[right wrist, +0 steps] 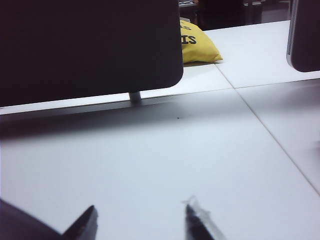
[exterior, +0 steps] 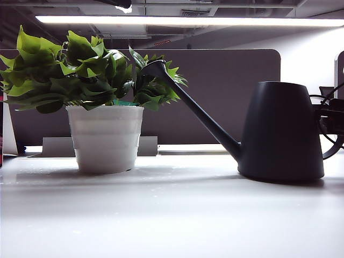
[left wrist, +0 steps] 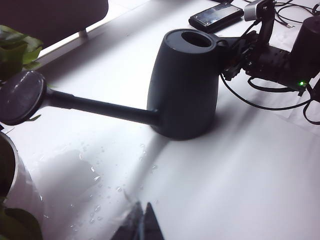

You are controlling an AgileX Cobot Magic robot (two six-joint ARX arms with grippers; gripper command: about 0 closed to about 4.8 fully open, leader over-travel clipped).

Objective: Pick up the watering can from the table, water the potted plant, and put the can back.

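I see the watering can (exterior: 282,131) standing upright on the table (exterior: 172,215), just beside the potted plant (exterior: 105,115), its long spout running from the can's base up into the leaves. The right gripper (right wrist: 140,222) sits at the can's handle side, away from the plant, jaws apart with nothing between them. The left gripper (left wrist: 141,226) hangs off the can's flank, well apart; its tips look together, though they are barely in view. The right arm is nearer.
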